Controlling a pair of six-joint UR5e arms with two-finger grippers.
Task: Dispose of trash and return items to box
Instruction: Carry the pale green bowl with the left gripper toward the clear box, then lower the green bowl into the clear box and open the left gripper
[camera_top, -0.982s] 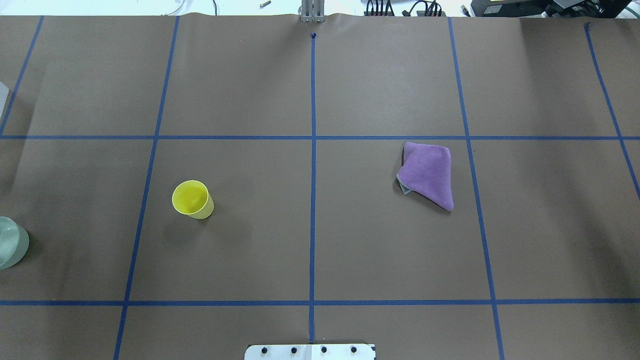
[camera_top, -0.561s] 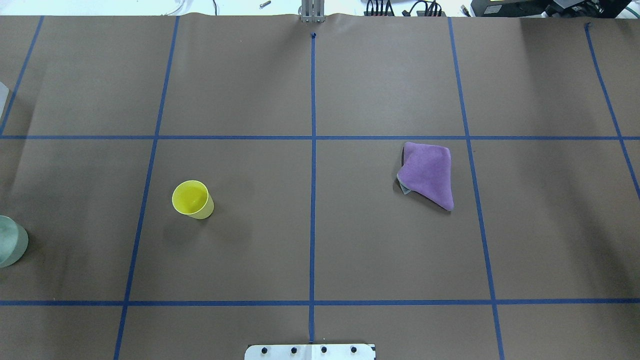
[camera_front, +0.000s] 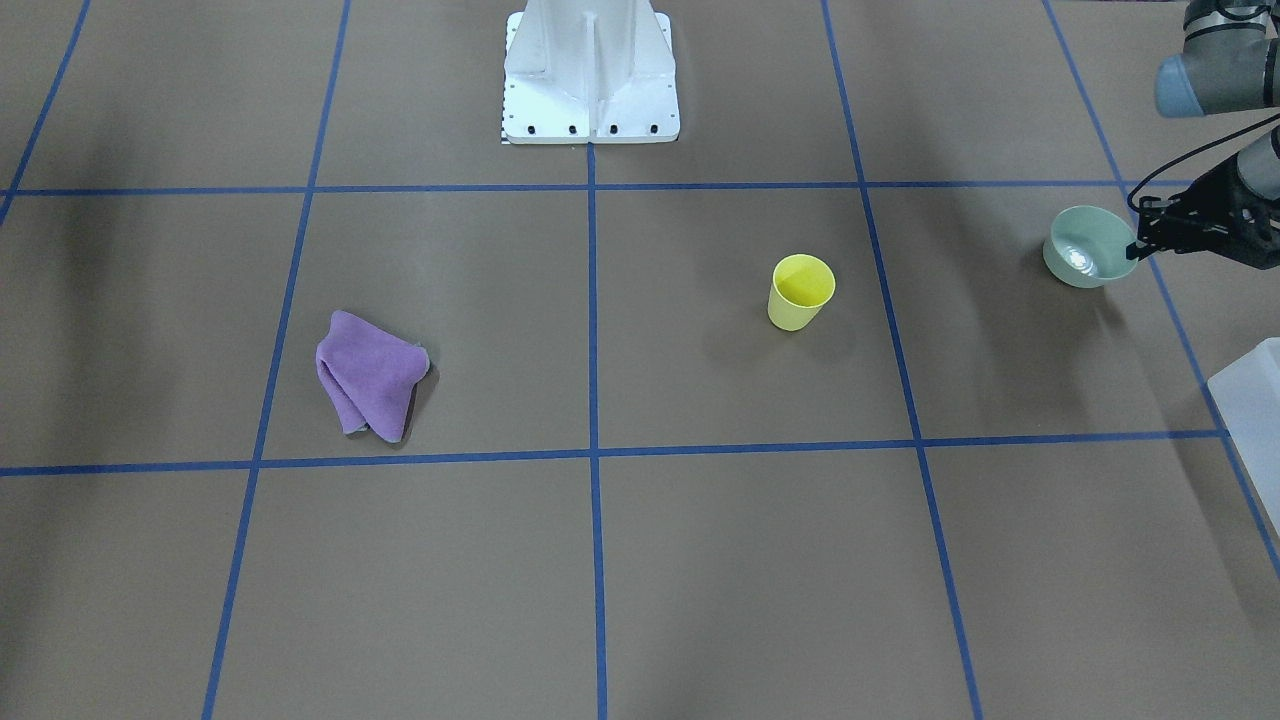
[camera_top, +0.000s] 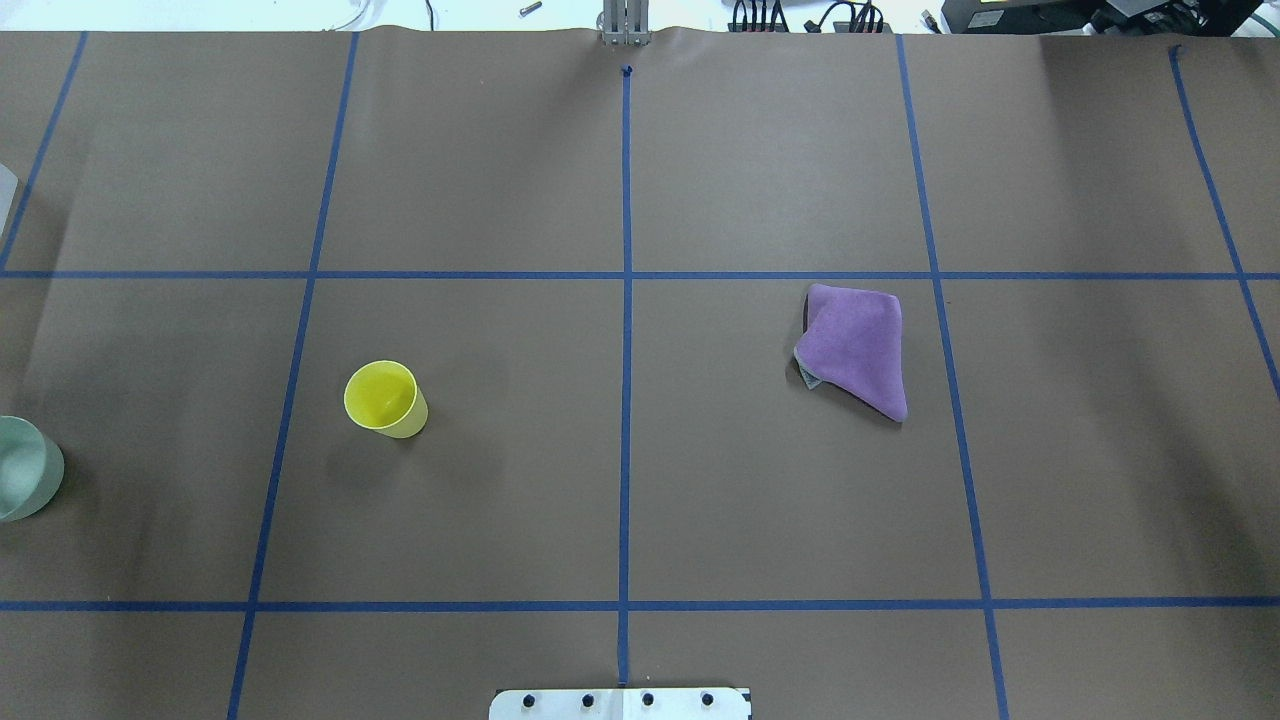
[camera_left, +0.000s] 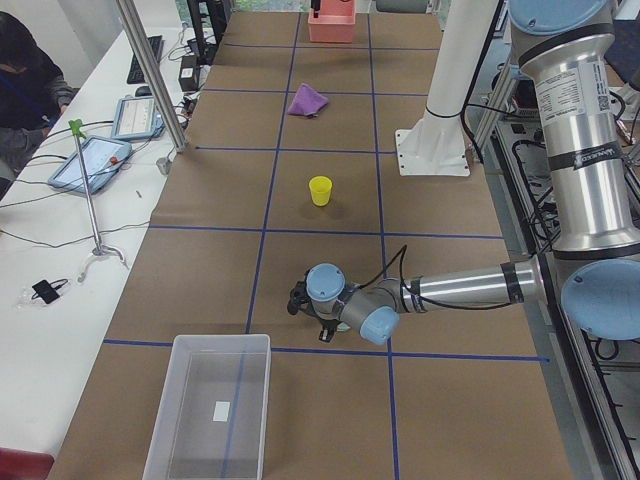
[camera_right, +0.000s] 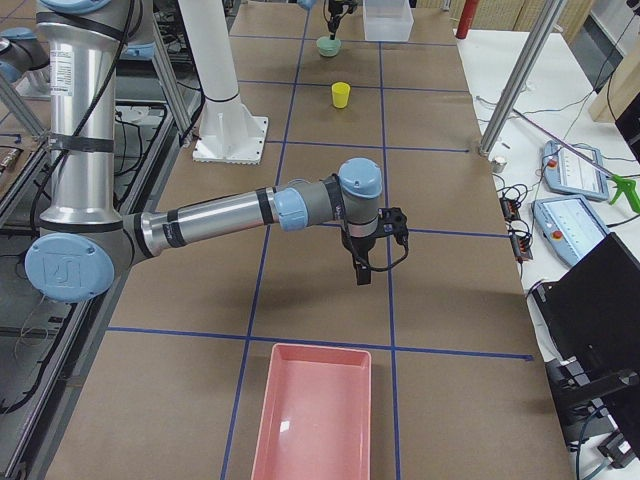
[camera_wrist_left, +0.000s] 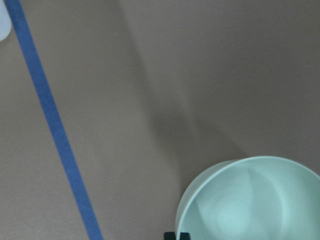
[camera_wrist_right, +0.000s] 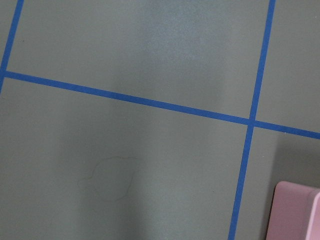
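The small yellow cup (camera_front: 800, 292) stands upright on the brown table; it also shows in the overhead view (camera_top: 385, 400). The translucent box (camera_left: 220, 342) sits at the table's left end, with one corner in the front view (camera_front: 1250, 400). My left gripper (camera_front: 1137, 250) is shut on the rim of a pale green bowl (camera_front: 1085, 250) and holds it on the table, between cup and box. The bowl fills the lower right of the left wrist view (camera_wrist_left: 250, 200). My right gripper (camera_right: 360, 272) hangs over bare table; it is open.
A crumpled purple cloth (camera_top: 855, 345) lies right of the centre line. A pink bin (camera_right: 310, 410) stands at the table's right end, near the right arm. The white robot base (camera_front: 590, 100) is at the near middle edge. An operator's desk runs along the far side.
The green bowl in my left gripper has shifted a little away from the robot along the table's left edge. The cup and the cloth have not moved.
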